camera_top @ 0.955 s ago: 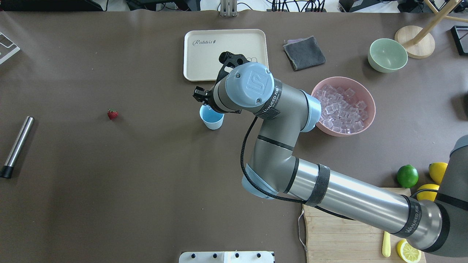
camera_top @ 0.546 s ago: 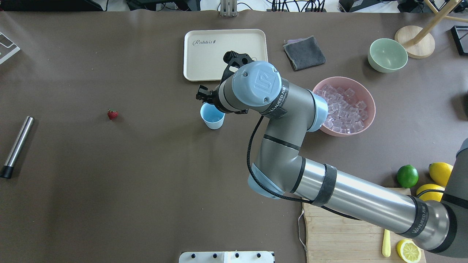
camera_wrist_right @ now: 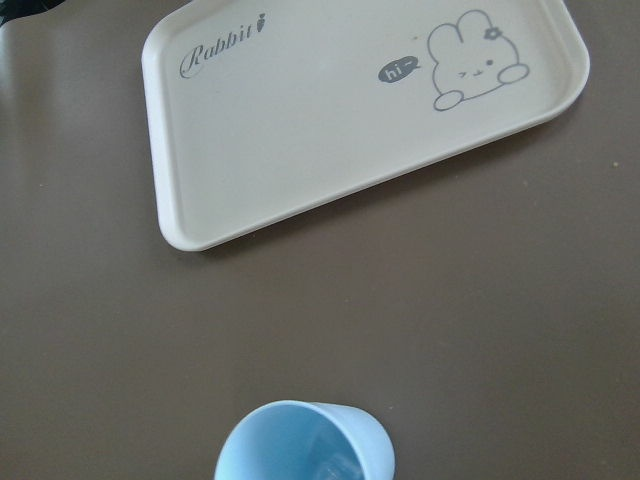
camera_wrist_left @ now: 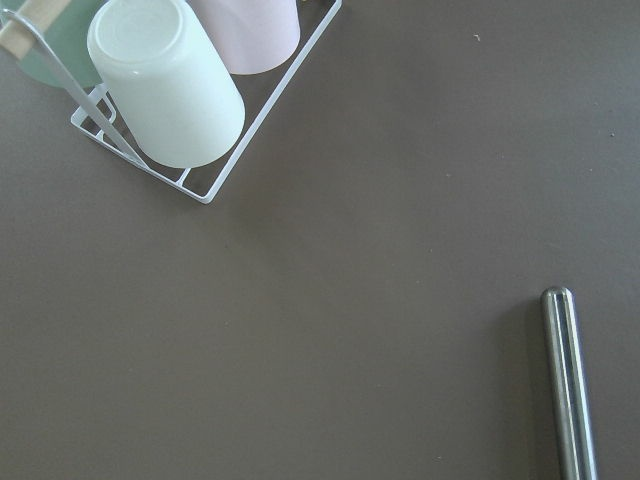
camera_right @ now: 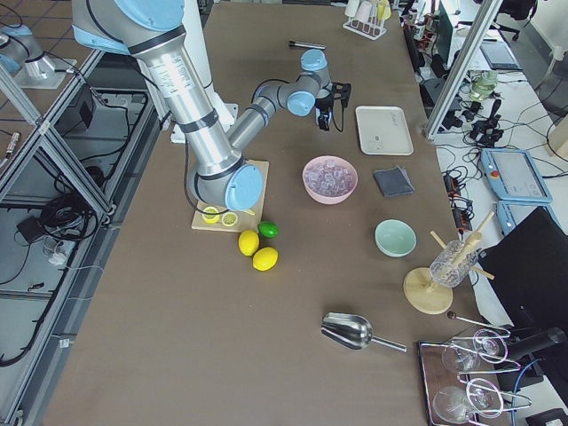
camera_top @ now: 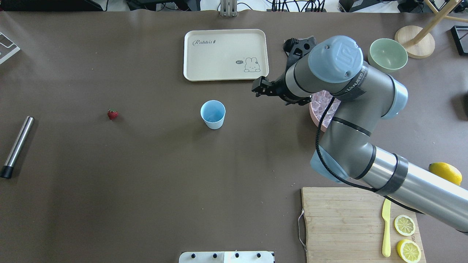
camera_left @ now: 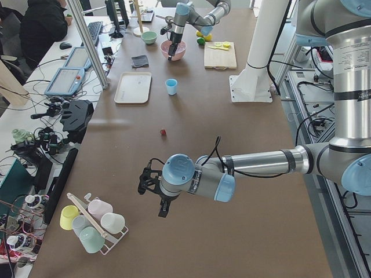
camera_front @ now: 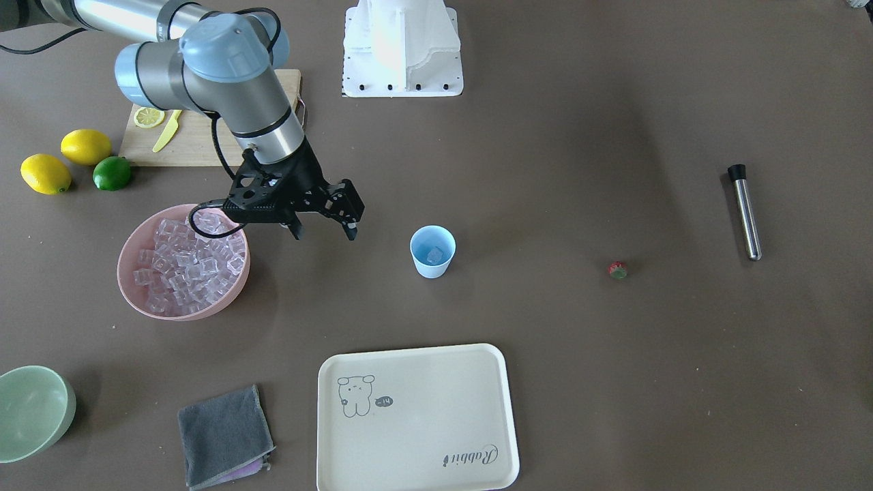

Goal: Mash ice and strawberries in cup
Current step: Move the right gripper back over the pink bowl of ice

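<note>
Robotics lab here, robot arm [camera_left: 255, 165] on a white pedestal [camera_left: 262, 49], aluminium frame [camera_left: 88, 43], cables [camera_left: 49, 107], tablets [camera_left: 64, 81] on side bench, person [camera_left: 40, 26] seated.

In your overhead view, the right arm [camera_top: 343, 138] covers most of the pink bowl [camera_top: 313, 109] and its ice [camera_top: 325, 106]. Your right wrist view cuts the cup [camera_wrist_right: 305, 445] off at the bottom edge. The left end effector [camera_left: 152, 197] appears only in the side view, where you can tell that it is parted.
</note>
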`<action>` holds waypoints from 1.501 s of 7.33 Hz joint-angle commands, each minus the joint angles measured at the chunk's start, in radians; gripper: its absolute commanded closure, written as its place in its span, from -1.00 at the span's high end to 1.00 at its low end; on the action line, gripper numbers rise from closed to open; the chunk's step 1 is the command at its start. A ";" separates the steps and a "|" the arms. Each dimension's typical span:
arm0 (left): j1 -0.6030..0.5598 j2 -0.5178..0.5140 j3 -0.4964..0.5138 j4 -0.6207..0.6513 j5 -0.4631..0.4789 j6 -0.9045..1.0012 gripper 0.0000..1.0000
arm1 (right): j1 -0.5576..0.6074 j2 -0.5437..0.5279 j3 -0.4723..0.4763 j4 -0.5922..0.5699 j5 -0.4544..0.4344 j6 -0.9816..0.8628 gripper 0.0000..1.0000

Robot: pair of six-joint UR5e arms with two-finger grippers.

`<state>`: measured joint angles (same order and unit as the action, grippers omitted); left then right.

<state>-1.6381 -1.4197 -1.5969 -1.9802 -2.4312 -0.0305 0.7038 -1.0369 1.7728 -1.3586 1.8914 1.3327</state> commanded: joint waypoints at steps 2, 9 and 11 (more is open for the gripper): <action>-0.003 0.005 -0.011 -0.002 -0.008 0.000 0.97 | 0.123 -0.121 0.059 -0.177 0.034 -0.194 0.78; -0.002 0.001 -0.026 -0.002 -0.006 -0.006 0.97 | 0.080 -0.218 0.051 -0.192 -0.052 -0.211 0.56; -0.002 0.001 -0.023 -0.002 -0.006 -0.006 0.97 | 0.036 -0.198 0.053 -0.229 -0.064 -0.211 0.54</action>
<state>-1.6402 -1.4190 -1.6206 -1.9819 -2.4374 -0.0367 0.7661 -1.2423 1.8249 -1.5732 1.8367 1.1213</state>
